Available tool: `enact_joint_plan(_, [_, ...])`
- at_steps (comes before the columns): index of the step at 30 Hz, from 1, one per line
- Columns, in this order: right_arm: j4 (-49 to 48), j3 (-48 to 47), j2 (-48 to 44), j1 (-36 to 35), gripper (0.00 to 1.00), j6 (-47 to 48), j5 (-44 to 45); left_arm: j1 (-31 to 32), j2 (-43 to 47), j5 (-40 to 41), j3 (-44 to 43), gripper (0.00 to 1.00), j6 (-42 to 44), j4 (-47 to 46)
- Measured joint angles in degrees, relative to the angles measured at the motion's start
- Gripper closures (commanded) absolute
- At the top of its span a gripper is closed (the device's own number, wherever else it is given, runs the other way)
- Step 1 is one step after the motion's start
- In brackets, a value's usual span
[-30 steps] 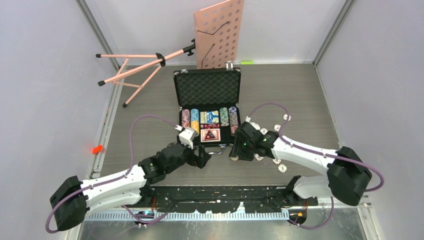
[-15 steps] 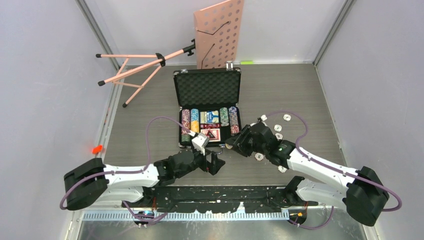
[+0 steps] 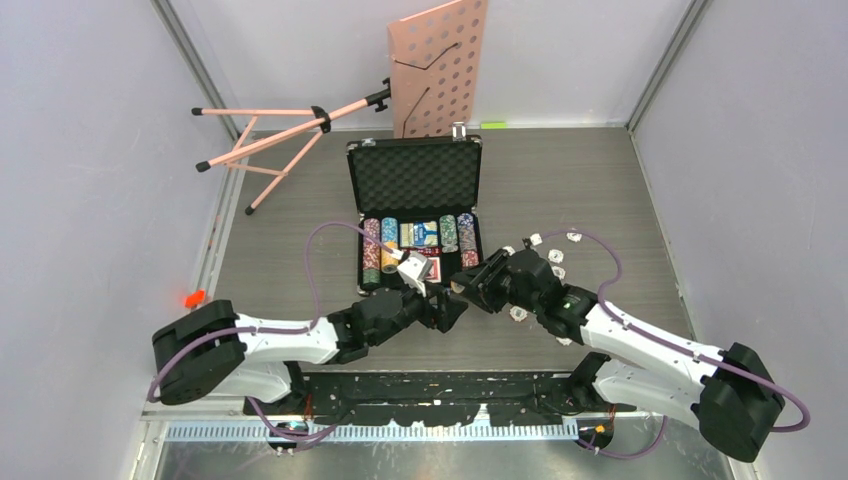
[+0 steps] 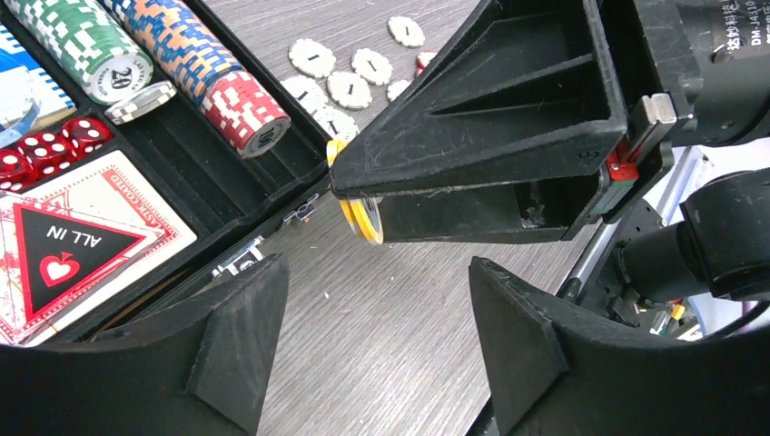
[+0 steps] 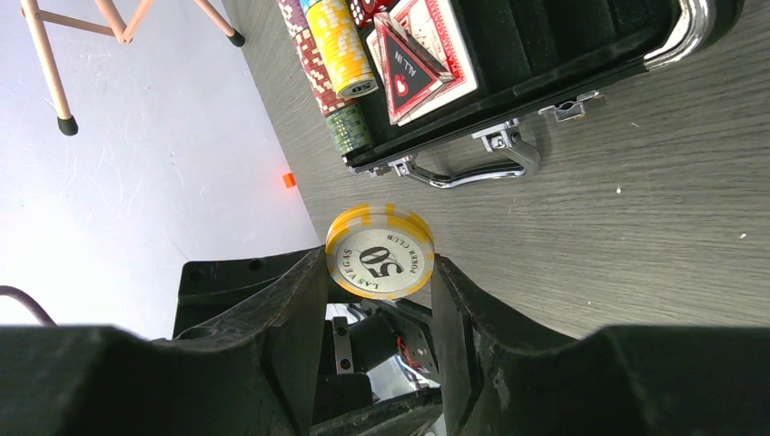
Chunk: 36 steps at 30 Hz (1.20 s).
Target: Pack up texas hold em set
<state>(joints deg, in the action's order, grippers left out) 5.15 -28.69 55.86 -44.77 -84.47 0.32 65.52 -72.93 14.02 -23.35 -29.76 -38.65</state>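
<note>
Over the last second, swung the left claw (image 3: 447,308) away from the front-left corner of the case (image 3: 413,178) and across to meet the right claw (image 3: 465,288), and drew that one back from the case's front-right corner. Now nose to nose, just in front of the handle (image 5: 472,173).

Clamped in the right claw: yellow 50 chip (image 5: 380,259), on edge, face toward its own wrist camera. From the left wrist, looks like 2 stacked, not certain. Spread wide on the left claw, nothing between the fingers, with the chip just ahead of the gap and a little above it. Reads as a handover in the making, or simply a carry toward the yellow row (image 5: 340,45); cannot tell which. Either way, 1 more load headed for the case, not yet inside it.

Beyond the right claw, away from the case: a scattering of white chips (image 4: 350,86) loose on the bench (image 4: 381,363), so packing far from done. Ahead of the left claw, inside the open case: chip rows, red dice (image 4: 45,150), ALL IN card deck (image 4: 82,245). Far behind the raised lid, pink music stand (image 3: 440,65), no part of this.

In the way: each claw for the other, close enough to clip. Also the handle and latches along the near rim, to be cleared before any drop into a slot.
</note>
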Motion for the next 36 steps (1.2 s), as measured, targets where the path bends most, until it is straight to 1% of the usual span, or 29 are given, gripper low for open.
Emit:
enact_joint_plan(6, [-0.66, 0.76, -0.52, 0.0, 0.68, -0.83, 0.0, -0.9, -1.9, 0.98, -0.11, 0.4, -1.16, -2.27])
enact_joint_plan(13, [-2.16, 1.77, -0.55, 0.02, 0.69, -1.81, -1.22, -4.55, -2.69, 0.22, -0.11, 0.43, -3.87, -4.74])
enact_joint_plan(19, [-2.62, 2.05, -0.52, 0.26, 0.69, -2.27, -1.46, -5.49, -3.13, -1.05, -0.11, 0.56, -5.53, -5.33])
enact_joint_plan(20, [-2.64, 2.05, -0.52, 0.26, 0.69, -2.34, -1.46, -5.68, -3.23, -1.33, -0.11, 0.6, -5.86, -5.4])
enact_joint_plan(22, [-2.93, 2.1, -0.5, 0.26, 0.69, -2.43, -1.46, -5.95, -3.48, -1.92, -0.11, 0.73, -6.19, -5.6])
enact_joint_plan(23, [-3.08, 2.14, -0.46, 0.26, 0.69, -2.47, -1.46, -6.05, -3.58, -2.32, -0.15, 0.81, -6.32, -5.75])
enact_joint_plan(24, [-3.21, 2.16, -0.42, 0.28, 0.67, -2.51, -1.44, -6.08, -3.69, -2.71, -0.31, 0.93, -6.49, -5.81])
enact_joint_plan(25, [-3.41, 2.23, -0.33, 0.28, 0.65, -2.54, -1.36, -6.05, -3.82, -3.41, -0.59, 1.0, -6.45, -5.95])
enact_joint_plan(26, [-3.56, 2.23, -0.31, 0.33, 0.51, -2.58, -1.25, -6.03, -3.98, -4.07, -0.96, 1.0, -6.32, -6.03])
enact_joint_plan(27, [-3.78, 2.23, -0.33, 0.48, 0.42, -2.54, -1.11, -6.1, -4.11, -4.2, -1.11, 1.0, -6.19, -6.05])
enact_joint_plan(28, [-3.89, 2.23, -0.33, 0.59, 0.25, -2.51, -1.05, -6.34, -4.2, -4.79, -1.18, 1.0, -6.08, -6.14])
enact_joint_plan(29, [-3.89, 2.23, -0.33, 0.66, 0.2, -2.6, -1.14, -6.58, -4.22, -5.33, -1.2, 1.0, -5.79, -6.14])
enact_joint_plan(30, [-3.5, 2.23, -0.5, 0.68, 0.1, -2.64, -1.31, -7.08, -4.2, -5.95, -1.2, 1.0, -5.6, -6.12])
enact_joint_plan(32, [-1.77, 2.16, -1.36, 0.9, 0.06, -1.92, -1.36, -8.52, -3.63, -7.78, -1.18, 1.0, -5.29, -5.14])
enact_joint_plan(36, [7.45, 0.15, -6.67, 2.38, 0.05, 1.97, 1.27, -13.4, 2.67, -9.6, -1.03, 1.0, -2.47, 3.15])
